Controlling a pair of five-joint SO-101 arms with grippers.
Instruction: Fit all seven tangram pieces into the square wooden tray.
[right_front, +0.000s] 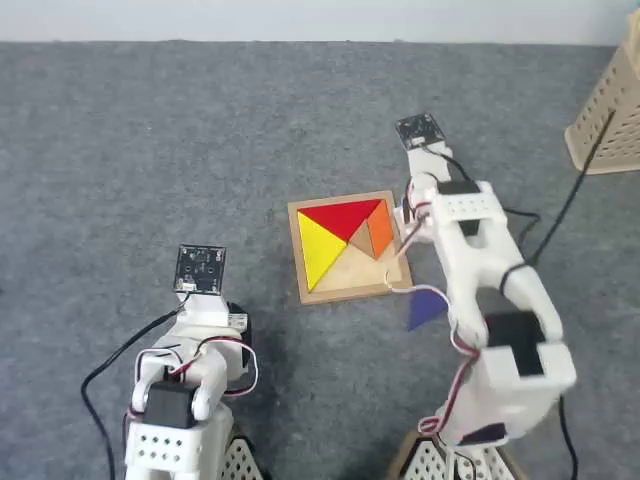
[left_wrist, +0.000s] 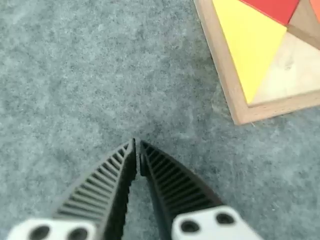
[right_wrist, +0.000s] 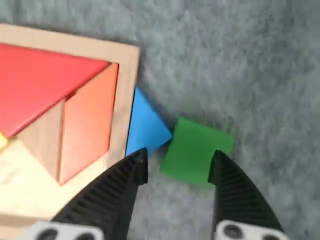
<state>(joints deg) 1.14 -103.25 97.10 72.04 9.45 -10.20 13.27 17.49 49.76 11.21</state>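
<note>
Grey carpet (right_front: 150, 140), beige bin (right_front: 608, 110) beyond tray (right_front: 296, 250)

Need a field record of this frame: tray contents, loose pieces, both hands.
tray: square wooden tray on grey carpet, partly filled
in tray: red triangle, yellow triangle, orange piece
loose: blue triangle against the tray's outer rim; green square just beyond it; purple piece on the carpet by the right arm
right hand: open, over the green square
left hand: shut, over bare carpet off a tray corner
left to place: at least three pieces
</note>
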